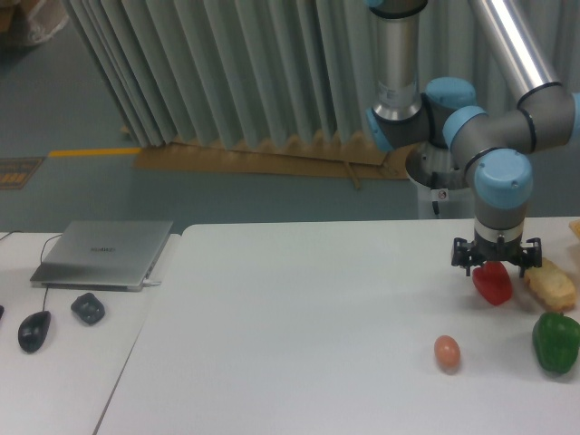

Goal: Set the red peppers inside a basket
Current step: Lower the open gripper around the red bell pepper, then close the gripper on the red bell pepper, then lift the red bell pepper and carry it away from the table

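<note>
Red pepper (pixel 492 283) located at right of desk (pixel 317 317), directly under gripper (pixel 496 265); jaw state cannot be told. Risk judged: glossy skin slipped, yellowish item (pixel 552 284) just beside knocked. Basket not seen in view.

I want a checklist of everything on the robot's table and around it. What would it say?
Surface: white table, a second white table at left.
Job's things: red pepper directly under the tool, near the right edge; no basket in view.
Clutter: brown egg, green pepper, a yellowish food item beside the red pepper.
Tool: tool down on the red pepper; whether it grips cannot be told.
Cables: a thin mouse cable at far left.
Surroundings: closed laptop, black mouse, small dark object, grey curtain behind.
</note>
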